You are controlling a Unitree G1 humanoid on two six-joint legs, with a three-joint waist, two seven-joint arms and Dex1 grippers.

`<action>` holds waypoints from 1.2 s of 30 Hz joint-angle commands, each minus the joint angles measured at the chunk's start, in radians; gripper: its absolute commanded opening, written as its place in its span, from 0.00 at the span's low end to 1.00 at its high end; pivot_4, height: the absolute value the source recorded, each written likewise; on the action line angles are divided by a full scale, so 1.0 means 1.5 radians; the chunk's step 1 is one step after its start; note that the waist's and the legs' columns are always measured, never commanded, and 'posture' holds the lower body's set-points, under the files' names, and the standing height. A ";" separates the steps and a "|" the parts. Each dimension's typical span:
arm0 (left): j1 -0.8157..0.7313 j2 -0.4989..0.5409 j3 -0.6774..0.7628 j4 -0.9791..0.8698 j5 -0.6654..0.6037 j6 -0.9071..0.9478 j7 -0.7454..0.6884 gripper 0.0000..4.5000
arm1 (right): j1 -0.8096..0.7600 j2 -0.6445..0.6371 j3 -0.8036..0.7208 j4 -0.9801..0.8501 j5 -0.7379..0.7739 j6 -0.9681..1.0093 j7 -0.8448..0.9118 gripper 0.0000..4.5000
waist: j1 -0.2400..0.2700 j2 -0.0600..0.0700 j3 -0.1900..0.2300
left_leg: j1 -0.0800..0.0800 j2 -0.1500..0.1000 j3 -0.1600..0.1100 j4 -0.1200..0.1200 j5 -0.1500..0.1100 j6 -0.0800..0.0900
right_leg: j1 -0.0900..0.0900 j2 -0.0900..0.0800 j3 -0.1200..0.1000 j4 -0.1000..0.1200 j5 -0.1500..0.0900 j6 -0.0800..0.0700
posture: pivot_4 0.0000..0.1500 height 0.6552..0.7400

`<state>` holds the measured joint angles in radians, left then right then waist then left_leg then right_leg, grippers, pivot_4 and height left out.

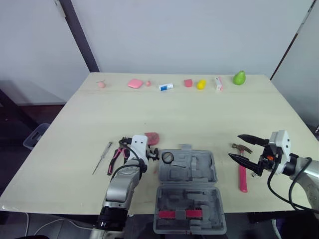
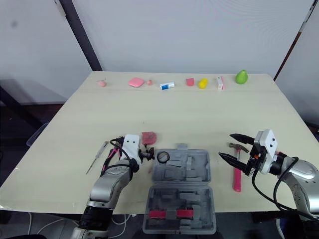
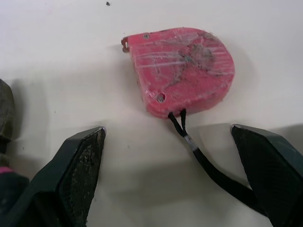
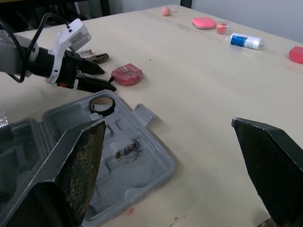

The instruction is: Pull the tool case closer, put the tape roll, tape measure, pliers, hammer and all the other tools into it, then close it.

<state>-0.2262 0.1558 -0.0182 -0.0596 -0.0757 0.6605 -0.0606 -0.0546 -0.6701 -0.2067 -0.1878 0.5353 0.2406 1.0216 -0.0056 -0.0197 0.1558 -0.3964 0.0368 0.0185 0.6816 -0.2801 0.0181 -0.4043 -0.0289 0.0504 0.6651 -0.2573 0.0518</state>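
Observation:
The grey tool case (image 1: 187, 189) lies open and flat at the table's near edge, between my arms. A black tape roll (image 1: 168, 158) sits in its far left corner. The red tape measure (image 3: 182, 68) lies on the table just beyond my left gripper (image 3: 166, 130), which is open and a short way from it, with the measure's black strap running between the fingers. Left of that arm lie pink-handled pliers (image 1: 117, 157) and a thin screwdriver (image 1: 102, 158). The pink-handled hammer (image 1: 242, 169) lies right of the case. My right gripper (image 1: 235, 146) hovers open over the hammer's head.
Small items line the table's far edge: a green pear (image 1: 239, 77), a yellow piece (image 1: 201, 84), pink blocks (image 1: 134, 83) and a white tube (image 1: 166, 86). The case's near half overhangs the front edge (image 1: 60, 211) of the table.

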 commanded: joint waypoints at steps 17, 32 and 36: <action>0.002 -0.010 0.017 0.010 0.003 -0.005 -0.020 0.09 | 0.017 -0.012 -0.015 -0.022 0.006 -0.006 0.007 1.00 | 0.000 0.000 0.000 | 0.000 0.000 0.000 0.001 0.000 0.000 | 0.001 0.000 0.000 0.000 0.000 0.000 | 1.00 1.00; -0.011 -0.001 0.026 0.036 -0.002 -0.017 -0.042 0.09 | 0.007 -0.001 -0.011 -0.020 0.030 -0.012 0.027 1.00 | 0.001 0.000 0.000 | 0.000 0.000 -0.001 0.002 0.000 0.000 | 0.001 0.000 -0.001 0.000 0.000 0.000 | 1.00 1.00; -0.008 0.002 0.022 0.045 0.001 -0.024 -0.051 0.09 | 0.015 -0.010 -0.008 -0.032 0.043 -0.007 0.053 1.00 | 0.001 0.001 0.000 | 0.001 0.000 -0.001 0.002 0.000 0.000 | 0.001 0.000 -0.001 0.000 0.000 0.000 | 1.00 1.00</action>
<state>-0.2420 0.1592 0.0224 -0.0088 -0.0759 0.6221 -0.1294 -0.0294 -0.6712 -0.2035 -0.1921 0.5658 0.2318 1.0822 -0.0036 -0.0187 0.1552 -0.3954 0.0367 0.0176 0.6841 -0.2801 0.0182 -0.4022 -0.0287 0.0495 0.6650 -0.2570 0.0524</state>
